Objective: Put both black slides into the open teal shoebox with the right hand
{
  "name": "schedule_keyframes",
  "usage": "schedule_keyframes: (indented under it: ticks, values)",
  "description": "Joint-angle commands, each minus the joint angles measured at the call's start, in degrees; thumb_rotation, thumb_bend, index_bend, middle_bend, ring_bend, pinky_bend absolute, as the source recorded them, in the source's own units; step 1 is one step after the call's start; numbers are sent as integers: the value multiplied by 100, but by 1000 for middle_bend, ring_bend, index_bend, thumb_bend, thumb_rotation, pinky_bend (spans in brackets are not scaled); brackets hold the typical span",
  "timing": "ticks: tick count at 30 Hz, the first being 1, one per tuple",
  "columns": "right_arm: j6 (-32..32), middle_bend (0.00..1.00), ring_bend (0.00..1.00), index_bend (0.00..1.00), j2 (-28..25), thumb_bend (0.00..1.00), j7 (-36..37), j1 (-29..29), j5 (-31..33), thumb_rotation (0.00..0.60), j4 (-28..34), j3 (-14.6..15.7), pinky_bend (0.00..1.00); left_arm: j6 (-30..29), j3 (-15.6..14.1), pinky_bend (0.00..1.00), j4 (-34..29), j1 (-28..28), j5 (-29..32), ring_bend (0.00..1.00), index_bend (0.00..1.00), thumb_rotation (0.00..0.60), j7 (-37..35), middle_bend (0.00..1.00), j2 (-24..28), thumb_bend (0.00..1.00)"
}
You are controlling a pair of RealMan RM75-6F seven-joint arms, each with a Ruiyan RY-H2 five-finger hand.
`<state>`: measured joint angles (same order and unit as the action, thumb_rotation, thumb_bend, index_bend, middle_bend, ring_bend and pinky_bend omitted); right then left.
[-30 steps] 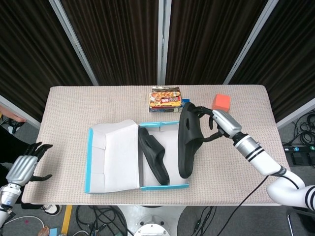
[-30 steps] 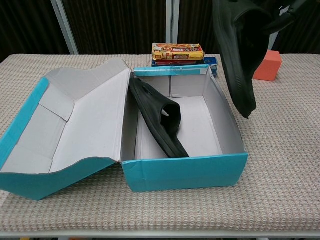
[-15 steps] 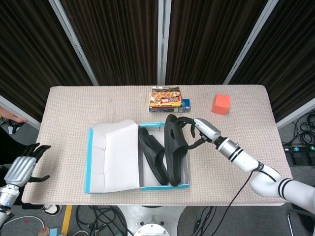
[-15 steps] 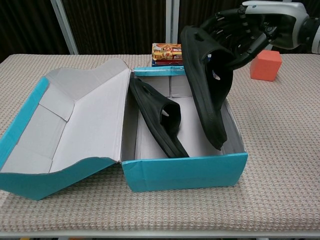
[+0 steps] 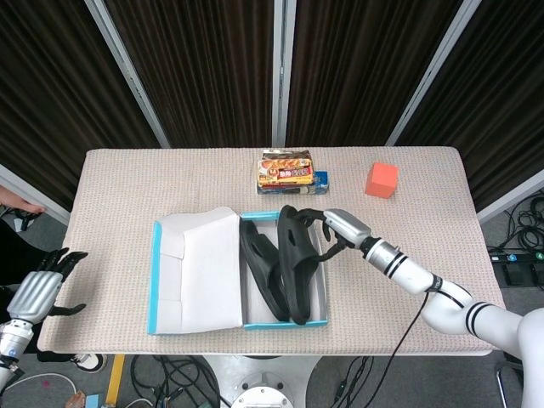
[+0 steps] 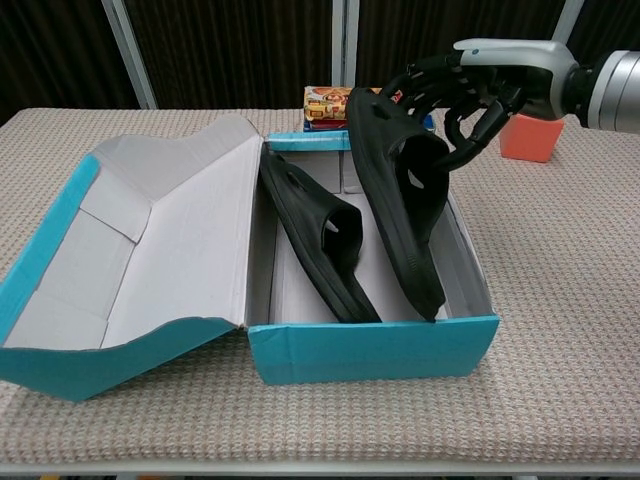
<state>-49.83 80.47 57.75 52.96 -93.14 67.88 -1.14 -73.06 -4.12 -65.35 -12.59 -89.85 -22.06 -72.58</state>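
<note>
The snack pack (image 5: 286, 172) behind the box (image 6: 370, 345) has printing on top, but it is too small to read; an orange block (image 5: 382, 179) sits on the surface (image 5: 119, 195) to the right. The box is open w/ lid folded to the left: one slide (image 6: 318, 232) lies inside along the left wall, the second slide (image 6: 400, 195) stands tilted in the right part, heel down near the front wall, w/ the right robot hand (image 6: 470, 85) holding its upper end. Only the head view shows the left robot hand (image 5: 38, 291), off the surface's left edge, fingers spread wide, holding nothing.
</note>
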Motion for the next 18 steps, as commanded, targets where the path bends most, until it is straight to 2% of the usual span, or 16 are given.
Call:
schedule_keyframes:
  ticks: [1, 18]
  values:
    - [40, 522, 446, 579, 64, 209, -257, 51, -13, 600, -90, 14, 640, -5, 3, 43, 17, 1, 0, 3, 102, 600, -19, 108, -3, 129]
    - [59, 522, 446, 579, 176, 222, -1596, 126, 99, 600, -113, -59, 641, 17, 20, 43, 145, -9, 23, 3, 102, 600, -164, 108, -49, 129]
